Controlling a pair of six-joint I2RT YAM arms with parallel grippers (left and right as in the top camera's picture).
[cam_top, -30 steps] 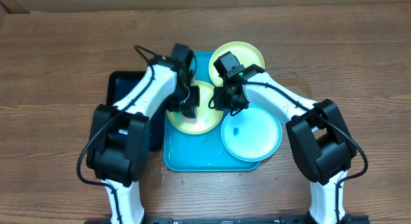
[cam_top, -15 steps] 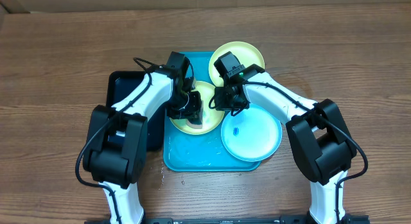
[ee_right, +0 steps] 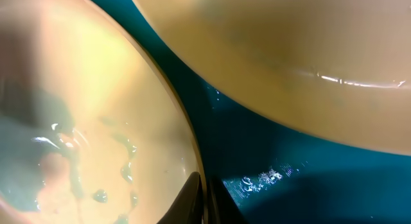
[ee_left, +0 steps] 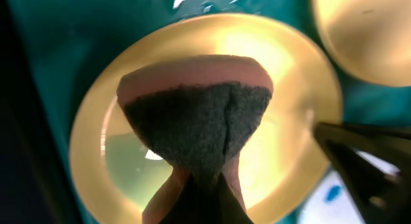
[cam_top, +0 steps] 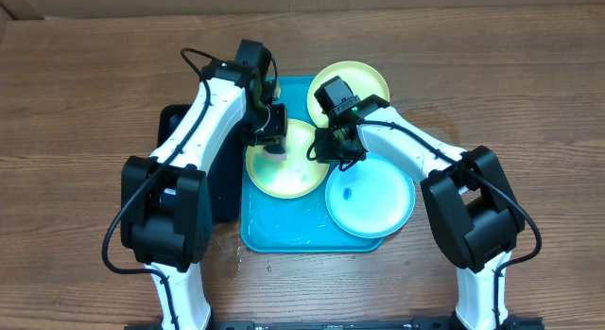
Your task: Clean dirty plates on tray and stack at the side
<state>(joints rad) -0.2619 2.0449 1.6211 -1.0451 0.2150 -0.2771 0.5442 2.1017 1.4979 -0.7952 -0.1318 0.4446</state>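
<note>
A brown wooden table (cam_top: pixel 85 103) holds a big blue tray (cam_top: pixel 284 231). Three plates sit on it. The blue plate (cam_top: pixel 378 202) hangs over the tray's right edge. The far yellow-green plate (cam_top: pixel 369 79) pokes past the tray's far right corner. The middle yellow-green plate (cam_top: pixel 288 174) lies wet inside the tray. The right gripper (cam_top: pixel 333 152) is squeezed tight on the middle plate's rim. The left gripper (cam_top: pixel 271 141) is squeezed tight on a pink sponge (ee_left: pixel 192 115) with a dark side, over that same plate.

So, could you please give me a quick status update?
Left hand shut on sponge, over centre yellow plate. Right hand pinching that plate's rim. Blue plate smeared, nothing blocking.
</note>
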